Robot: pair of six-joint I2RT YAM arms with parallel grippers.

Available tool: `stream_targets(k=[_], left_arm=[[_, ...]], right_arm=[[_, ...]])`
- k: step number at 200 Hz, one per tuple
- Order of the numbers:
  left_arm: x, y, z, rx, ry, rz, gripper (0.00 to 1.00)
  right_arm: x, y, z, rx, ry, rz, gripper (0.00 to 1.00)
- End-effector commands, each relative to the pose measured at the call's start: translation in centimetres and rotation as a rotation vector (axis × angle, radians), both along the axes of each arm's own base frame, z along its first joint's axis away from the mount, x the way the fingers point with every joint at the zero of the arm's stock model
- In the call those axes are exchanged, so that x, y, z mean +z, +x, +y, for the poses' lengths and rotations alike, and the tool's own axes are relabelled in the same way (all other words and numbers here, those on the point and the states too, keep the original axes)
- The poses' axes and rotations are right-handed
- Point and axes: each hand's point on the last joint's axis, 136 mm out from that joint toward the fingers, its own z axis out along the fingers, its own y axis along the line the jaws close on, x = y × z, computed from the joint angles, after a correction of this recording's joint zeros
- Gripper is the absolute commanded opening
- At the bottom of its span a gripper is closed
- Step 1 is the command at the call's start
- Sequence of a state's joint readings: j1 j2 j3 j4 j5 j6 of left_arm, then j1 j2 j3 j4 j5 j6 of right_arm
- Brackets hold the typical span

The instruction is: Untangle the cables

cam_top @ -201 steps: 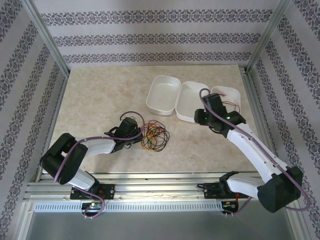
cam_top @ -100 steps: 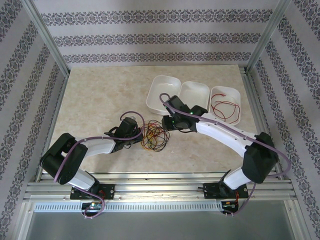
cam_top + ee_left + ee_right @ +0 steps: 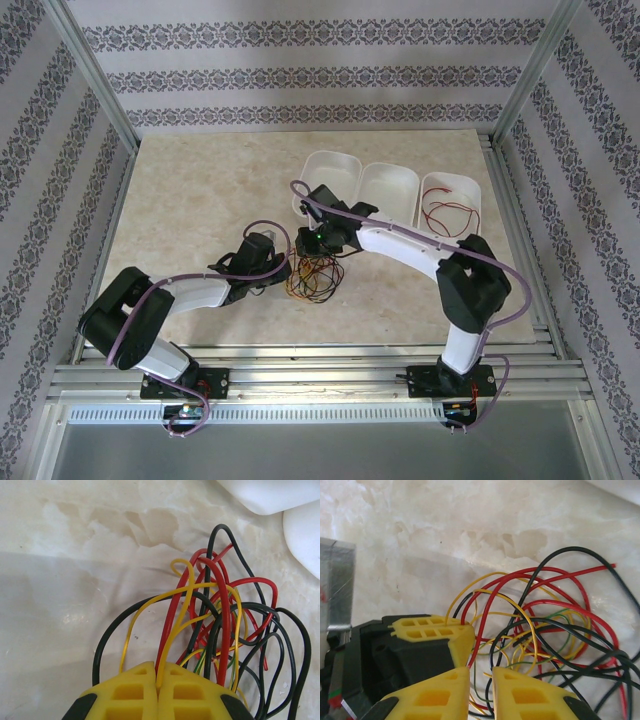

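Marbled bench (image 3: 190,200) carries the tangled cables (image 3: 313,277) at centre, their 9 o'clock edge clamped in the left jaws, while the right jaws, narrowly apart, hang at the tangle's 12 o'clock edge, loops fanning toward 3 o'clock.

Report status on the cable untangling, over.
Left hand shut on the cables. Right hand narrowly open over the tangle, close beside the left. One red cable lies in the right-end tray. Hands crowded, otherwise nothing in the way.
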State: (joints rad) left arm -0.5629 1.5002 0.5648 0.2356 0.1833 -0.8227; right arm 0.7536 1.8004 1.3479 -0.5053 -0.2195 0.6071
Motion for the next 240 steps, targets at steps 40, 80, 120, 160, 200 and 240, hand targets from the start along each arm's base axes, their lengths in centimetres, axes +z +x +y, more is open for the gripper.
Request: stream_targets(k=[40,80,120,160,200,240], left_arm=[[1.0,0.2,-0.8,-0.005,-0.054,-0.034,0.00],[0.9,0.1,-0.7,-0.002,-0.056,-0.034,0.00],[0.7,-0.1,-0.6,0.000,-0.056,-0.028,0.00],[0.8,0.1,-0.7,-0.001,-0.060,-0.033,0.00],[0.7,0.2,-0.9,-0.005,-0.061,-0.033,0.00],[0.7,0.2,-1.0,-0.008,-0.068,-0.032,0.00]], right_arm=[[-2.6,0.5,2.2,-0.051,0.118,0.139,0.17],[-3.2,0.7,2.3,-0.075,0.119,0.140,0.18],[-4.5,0.7,1.1,-0.120,0.077,0.154,0.26],[-4.9,0.6,1.2,-0.124,0.086,0.164,0.27],[-5.5,0.8,1.9,-0.126,0.105,0.182,0.25],[-6.1,1.0,2.1,-0.126,0.106,0.191,0.23]])
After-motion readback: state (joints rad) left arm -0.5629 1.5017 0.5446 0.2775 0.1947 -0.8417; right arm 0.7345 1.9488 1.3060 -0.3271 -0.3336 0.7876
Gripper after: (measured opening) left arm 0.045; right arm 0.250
